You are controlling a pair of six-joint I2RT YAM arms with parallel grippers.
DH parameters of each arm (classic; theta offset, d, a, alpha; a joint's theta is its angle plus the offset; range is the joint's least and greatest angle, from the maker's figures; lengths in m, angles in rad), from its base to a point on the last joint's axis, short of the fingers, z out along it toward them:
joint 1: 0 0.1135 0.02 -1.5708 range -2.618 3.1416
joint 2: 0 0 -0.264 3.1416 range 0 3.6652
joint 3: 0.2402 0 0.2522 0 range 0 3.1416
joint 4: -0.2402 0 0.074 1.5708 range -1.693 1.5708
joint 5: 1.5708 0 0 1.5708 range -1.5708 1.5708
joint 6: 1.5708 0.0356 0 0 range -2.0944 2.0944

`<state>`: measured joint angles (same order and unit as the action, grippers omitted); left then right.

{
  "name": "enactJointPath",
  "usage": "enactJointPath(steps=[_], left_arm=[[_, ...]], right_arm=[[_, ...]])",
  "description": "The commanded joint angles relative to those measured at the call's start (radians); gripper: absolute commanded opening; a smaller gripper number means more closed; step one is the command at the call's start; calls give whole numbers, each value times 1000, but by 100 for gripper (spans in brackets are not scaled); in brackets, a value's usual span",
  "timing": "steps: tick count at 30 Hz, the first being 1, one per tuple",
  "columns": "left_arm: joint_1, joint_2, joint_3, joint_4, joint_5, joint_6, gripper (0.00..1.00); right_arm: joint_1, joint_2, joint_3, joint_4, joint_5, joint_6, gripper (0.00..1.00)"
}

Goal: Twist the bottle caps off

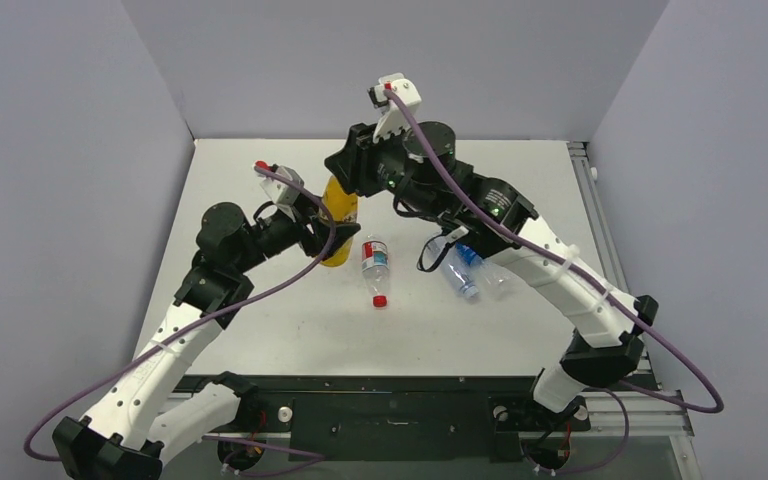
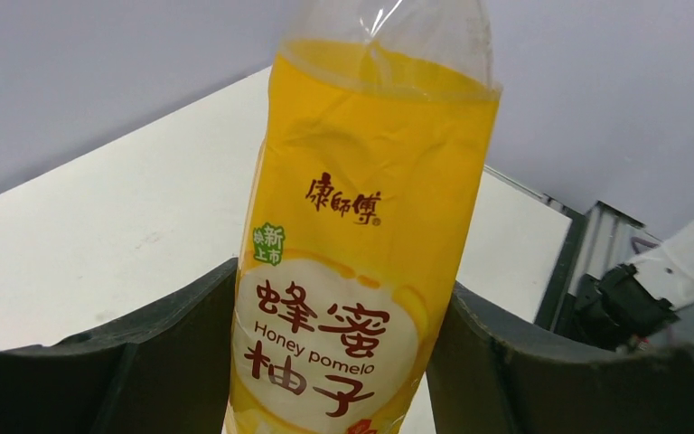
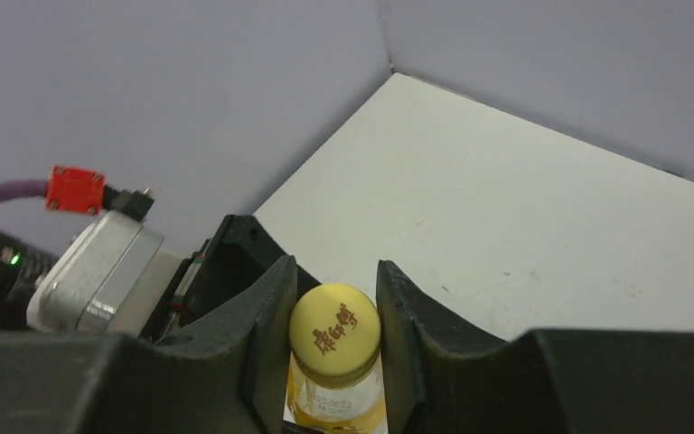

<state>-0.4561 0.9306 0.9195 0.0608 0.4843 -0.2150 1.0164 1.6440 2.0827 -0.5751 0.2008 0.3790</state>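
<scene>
The yellow-orange juice bottle (image 1: 339, 222) is held up in the air, well above the table. My left gripper (image 2: 343, 362) is shut on its labelled body (image 2: 370, 226). My right gripper (image 3: 334, 316) reaches over the bottle from the right and is shut on its yellow cap (image 3: 333, 328), one finger on each side. The clear bottle with the red-white label (image 1: 374, 262) lies on its side, its red cap (image 1: 379, 300) pointing at the near edge. The bottle with the blue label (image 1: 459, 268) and the plain clear bottle (image 1: 494, 278) lie under my right arm; their caps do not show clearly.
Grey walls enclose the table (image 1: 290, 330) at the back and both sides. A metal rail (image 1: 595, 215) runs along the right edge. Purple cables hang from both arms.
</scene>
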Motion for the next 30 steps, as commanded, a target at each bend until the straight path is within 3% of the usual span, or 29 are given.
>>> enactJointPath(steps=[1,4,8,16,17,19,22,24,28,30], left_arm=[[6,-24,2,172,285,-167,0],[7,-38,-21,277,455,-290,0],[5,-23,-5,339,572,-400,0],[5,-15,6,327,571,-405,0],[5,-12,7,325,566,-393,0],[5,-7,8,299,550,-353,0],[7,-2,23,176,474,-258,0],[4,0,36,98,369,-160,0],[-5,4,39,2,160,17,0],[-8,-4,21,11,59,76,0]], right_arm=[[-75,-162,-110,223,-518,-34,0],[-100,-206,-189,313,-785,-29,0],[-109,-250,-255,391,-935,-11,0],[-116,-254,-265,375,-928,-29,1],[-117,-254,-263,353,-900,-34,5],[-119,-260,-261,330,-804,-48,26],[-111,-272,-245,280,-545,-62,68],[-97,-264,-213,227,-343,-65,77],[-12,-207,-134,128,65,-58,80],[26,-153,-69,48,170,-51,80]])
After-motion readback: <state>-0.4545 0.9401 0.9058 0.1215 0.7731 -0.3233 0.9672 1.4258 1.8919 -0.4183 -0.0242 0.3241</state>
